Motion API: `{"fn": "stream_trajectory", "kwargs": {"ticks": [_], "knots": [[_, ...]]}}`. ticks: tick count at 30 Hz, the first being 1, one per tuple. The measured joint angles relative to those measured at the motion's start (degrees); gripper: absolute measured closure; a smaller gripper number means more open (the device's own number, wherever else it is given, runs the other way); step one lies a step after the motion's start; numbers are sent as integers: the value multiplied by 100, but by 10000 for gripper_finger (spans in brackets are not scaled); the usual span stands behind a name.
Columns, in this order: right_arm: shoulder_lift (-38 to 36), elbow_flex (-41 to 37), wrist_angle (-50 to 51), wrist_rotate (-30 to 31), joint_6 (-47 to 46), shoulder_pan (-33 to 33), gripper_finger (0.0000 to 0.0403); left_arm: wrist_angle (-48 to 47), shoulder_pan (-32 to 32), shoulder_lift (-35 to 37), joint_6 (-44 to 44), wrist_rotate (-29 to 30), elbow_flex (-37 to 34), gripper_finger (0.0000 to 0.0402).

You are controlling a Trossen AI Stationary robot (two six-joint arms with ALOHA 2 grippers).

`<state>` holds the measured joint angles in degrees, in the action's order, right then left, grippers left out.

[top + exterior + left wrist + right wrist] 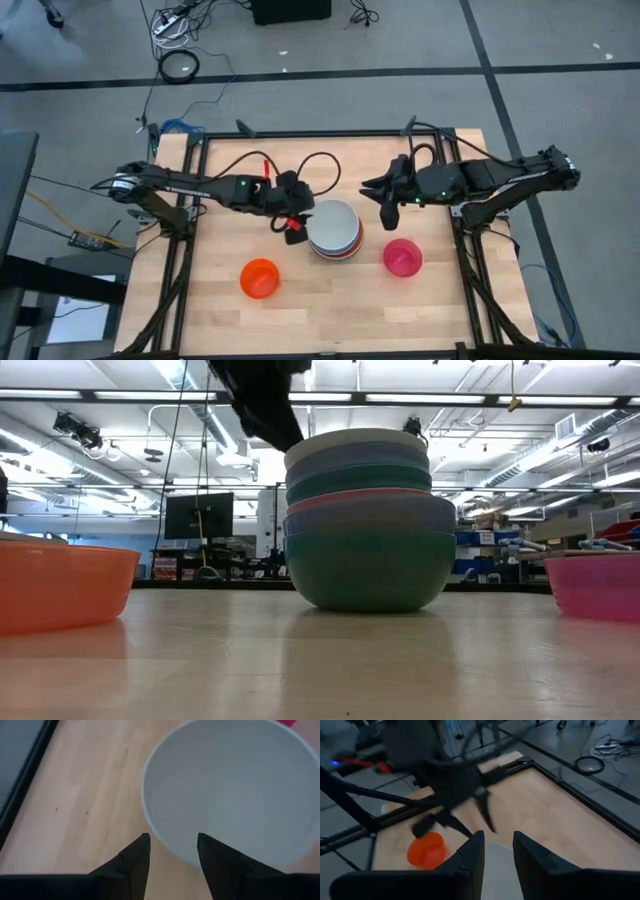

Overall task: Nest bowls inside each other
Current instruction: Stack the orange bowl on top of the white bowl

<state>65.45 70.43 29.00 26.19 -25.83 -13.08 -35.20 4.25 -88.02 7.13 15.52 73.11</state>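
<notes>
Here we are looking down on a light wooden tabletop edged by a black frame. Toward its left side, near the front edge, a round orange plastic bowl is sitting alone, open side up, well apart from everything else.

Next we are coming to the left gripper, which is hovering just beside the left rim of the central stack. Its two dark fingers are standing apart with a clear gap between them, and we are seeing nothing held in that gap; the wrist view is showing the white bowl's rim just beyond the fingertips.

At the middle of the tabletop a stack of nested round plastic bowls is resting upright. A teal bowl is forming its base, and bands of other rims are showing above it, topped by a white bowl.

Right of the stack, the right gripper is hanging toward the back edge, clear of the bowls. Its fingers are parted a little, and they are gripping nothing.

Farther right and nearer the front, a round magenta plastic bowl is standing by itself.
</notes>
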Motion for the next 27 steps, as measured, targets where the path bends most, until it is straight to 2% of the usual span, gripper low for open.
{"fn": "stream_trajectory", "kwargs": {"ticks": [4,6,9,13,17,22,27], "knots": [[0,0,483,91,-10,-24,312,-1462,307,81,572,-139,536,229],[0,0,826,214,-97,-86,312,-2099,562,101,1026,-353,593,229],[2,-2,1323,555,-249,-240,312,-2560,1071,101,1745,-669,493,229],[2,-4,1623,967,-412,-466,312,-2375,1846,101,2510,-831,287,229],[2,-4,1602,1010,-465,-599,312,-2335,2374,61,3326,-741,261,229],[2,-4,1579,1017,-603,-698,312,-2229,2806,-263,4113,-725,261,229],[2,-4,1564,1020,-748,-814,312,-2153,3062,-824,4312,-726,261,229]]}}
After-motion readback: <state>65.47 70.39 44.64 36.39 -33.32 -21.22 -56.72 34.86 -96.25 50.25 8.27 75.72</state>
